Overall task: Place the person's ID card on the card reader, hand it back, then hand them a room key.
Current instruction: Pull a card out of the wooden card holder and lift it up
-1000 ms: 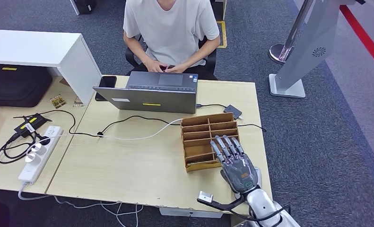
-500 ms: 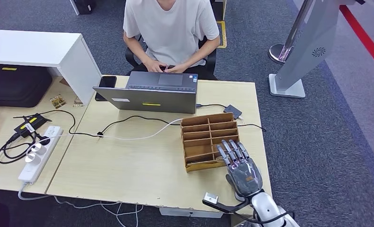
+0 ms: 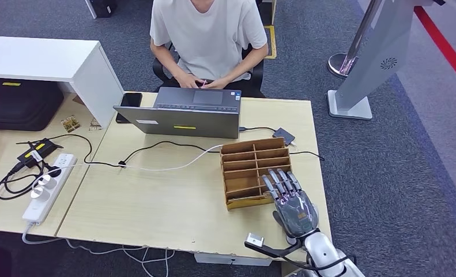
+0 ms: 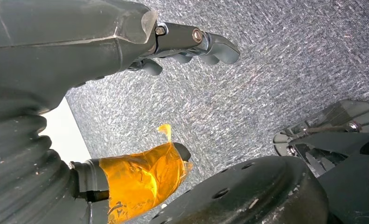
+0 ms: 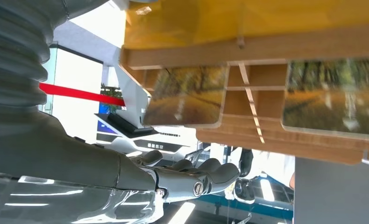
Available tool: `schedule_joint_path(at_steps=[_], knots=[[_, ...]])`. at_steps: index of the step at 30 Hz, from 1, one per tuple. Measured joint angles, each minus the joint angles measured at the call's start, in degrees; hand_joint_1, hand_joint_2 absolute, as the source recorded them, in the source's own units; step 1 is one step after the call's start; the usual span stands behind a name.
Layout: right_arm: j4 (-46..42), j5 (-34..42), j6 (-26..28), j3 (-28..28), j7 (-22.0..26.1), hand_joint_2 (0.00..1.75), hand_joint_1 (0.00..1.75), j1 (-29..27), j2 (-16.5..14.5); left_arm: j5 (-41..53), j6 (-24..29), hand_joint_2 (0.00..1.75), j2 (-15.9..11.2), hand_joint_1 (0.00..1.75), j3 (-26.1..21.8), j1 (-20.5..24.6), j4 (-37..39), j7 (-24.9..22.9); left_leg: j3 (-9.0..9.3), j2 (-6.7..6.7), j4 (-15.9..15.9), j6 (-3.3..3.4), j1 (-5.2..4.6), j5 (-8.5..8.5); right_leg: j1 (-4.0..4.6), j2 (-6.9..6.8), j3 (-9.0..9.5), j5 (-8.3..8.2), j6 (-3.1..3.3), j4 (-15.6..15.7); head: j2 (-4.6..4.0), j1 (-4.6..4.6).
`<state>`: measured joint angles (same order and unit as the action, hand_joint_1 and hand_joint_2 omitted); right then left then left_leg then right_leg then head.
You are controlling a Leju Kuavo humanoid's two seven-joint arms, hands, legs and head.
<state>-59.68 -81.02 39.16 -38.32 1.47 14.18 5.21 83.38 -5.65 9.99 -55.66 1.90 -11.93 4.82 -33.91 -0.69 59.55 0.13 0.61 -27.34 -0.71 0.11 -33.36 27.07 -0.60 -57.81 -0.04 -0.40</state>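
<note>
My right hand hovers flat, fingers stretched out and empty, over the near right corner of a wooden compartment box. In the right wrist view, its fingers hang beside the box, which holds two key cards printed with an autumn scene. A small grey card reader lies on its cable beyond the box. The person sits behind the laptop, holding a small pinkish thing in both hands. My left hand hangs over carpet and holds nothing, its orange-taped thumb apart from the fingers.
An open grey laptop stands at the table's far edge, a black phone beside it. Black and white cables cross the wooden table. A power strip lies at the left. A white stand rises at the far right.
My right hand has drawn back a little from the wooden box toward the table's near edge, fingers still stretched out. The person and the things on the table have not moved.
</note>
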Motion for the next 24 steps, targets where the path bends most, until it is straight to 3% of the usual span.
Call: schedule_joint_path(at_steps=[24], knots=[[0.34, 0.49, -0.07, 0.00, 0.02, 1.75, 0.00, 1.56, -1.17, 0.09, -0.08, 1.75, -0.01, 0.00, -0.01, 0.01, 0.00, -0.04, 0.00, -0.01, 0.00, 0.00, 0.00, 0.00, 0.00, -0.01, 0.00, 0.00, 0.00, 0.00, 0.00, 0.01]])
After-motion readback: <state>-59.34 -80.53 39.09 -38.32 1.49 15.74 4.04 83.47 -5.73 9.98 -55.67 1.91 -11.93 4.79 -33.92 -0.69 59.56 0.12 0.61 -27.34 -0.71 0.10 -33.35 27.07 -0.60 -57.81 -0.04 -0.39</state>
